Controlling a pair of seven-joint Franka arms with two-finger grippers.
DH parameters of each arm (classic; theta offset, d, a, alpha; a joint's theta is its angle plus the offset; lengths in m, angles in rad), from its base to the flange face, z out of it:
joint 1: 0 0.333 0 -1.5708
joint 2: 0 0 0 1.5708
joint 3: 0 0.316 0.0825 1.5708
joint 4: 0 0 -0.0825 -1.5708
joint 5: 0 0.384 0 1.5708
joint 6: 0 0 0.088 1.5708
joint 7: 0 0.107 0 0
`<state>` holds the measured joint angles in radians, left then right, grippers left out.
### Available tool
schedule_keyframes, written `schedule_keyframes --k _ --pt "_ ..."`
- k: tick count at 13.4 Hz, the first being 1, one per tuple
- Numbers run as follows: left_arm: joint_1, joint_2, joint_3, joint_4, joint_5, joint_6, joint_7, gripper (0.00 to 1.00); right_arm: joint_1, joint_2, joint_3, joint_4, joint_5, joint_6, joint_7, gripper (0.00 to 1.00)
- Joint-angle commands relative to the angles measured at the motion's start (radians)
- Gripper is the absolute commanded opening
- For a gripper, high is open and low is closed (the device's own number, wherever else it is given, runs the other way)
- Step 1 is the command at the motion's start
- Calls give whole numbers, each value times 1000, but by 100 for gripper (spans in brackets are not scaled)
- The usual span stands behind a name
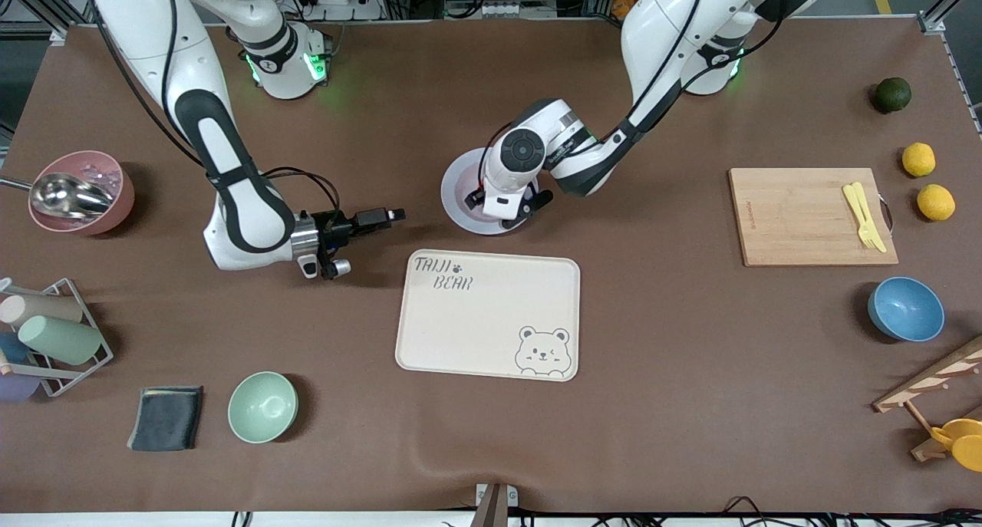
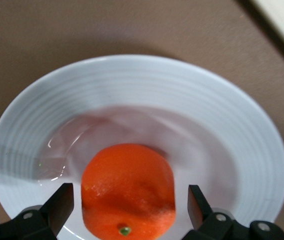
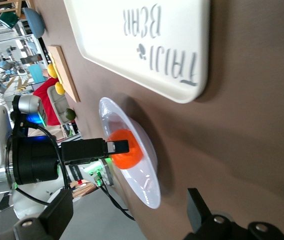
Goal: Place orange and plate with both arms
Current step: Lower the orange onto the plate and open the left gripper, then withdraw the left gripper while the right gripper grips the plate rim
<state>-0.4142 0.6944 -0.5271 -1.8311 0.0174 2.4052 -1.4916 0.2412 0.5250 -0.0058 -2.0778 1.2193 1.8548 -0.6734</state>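
Note:
The pale plate [image 1: 456,195] rests on the brown table, farther from the front camera than the cream bear tray. The orange [image 2: 127,187] lies in the plate's [image 2: 147,75] well. My left gripper [image 1: 509,208] hangs over the plate, open, one finger on each side of the orange with a small gap at each. The front view hides the orange under this hand. My right gripper [image 1: 383,219] is open and holds nothing, low over the table beside the plate toward the right arm's end. Its wrist view shows the plate [image 3: 147,187], the orange [image 3: 126,156] and the left gripper [image 3: 115,147].
The bear tray [image 1: 491,312] lies just nearer the camera than the plate. A wooden board [image 1: 798,216], two lemons [image 1: 918,159], a green fruit [image 1: 893,94] and a blue bowl [image 1: 906,308] sit toward the left arm's end. A pink bowl [image 1: 115,197], cup rack [image 1: 69,335] and mint bowl [image 1: 262,406] sit toward the right arm's end.

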Motion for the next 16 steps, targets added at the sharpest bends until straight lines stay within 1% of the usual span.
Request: schedule_keyframes --k 1,3,5,6,7,9,10,11,13,15,16 --pt "5 -94 9 -4 29 -55 -55 100 49 -19 -6 -28 52 47 -18 99" --pt "26 -186 9 -4 29 -122 -70 100 100 -16 -6 -39 78 119 -18 98" --pt "76 -298 9 -4 30 -196 -56 100 170 -17 -6 -57 159 184 -37 98" --pt "115 -349 9 -1 32 -231 -38 100 177 -10 -6 -67 189 188 -73 95" --pt "158 -386 9 7 35 -273 14 100 184 -8 -6 -77 215 193 -104 90" --pt "245 -456 9 15 35 -346 176 100 216 -2 -6 -96 250 225 -130 87" --pt "292 -479 7 22 35 -375 264 100 217 1 -6 -99 252 237 -141 85" --pt "339 -501 9 36 35 -400 346 100 217 3 -6 -100 252 239 -146 79" --pt "414 -532 9 58 35 -428 477 100 217 4 -6 -110 255 235 -146 79" --pt "460 -541 10 81 35 -446 571 100 217 3 -5 -125 256 228 -146 77" --pt "471 -541 10 94 36 -468 582 100 219 4 -5 -126 264 228 -147 73"
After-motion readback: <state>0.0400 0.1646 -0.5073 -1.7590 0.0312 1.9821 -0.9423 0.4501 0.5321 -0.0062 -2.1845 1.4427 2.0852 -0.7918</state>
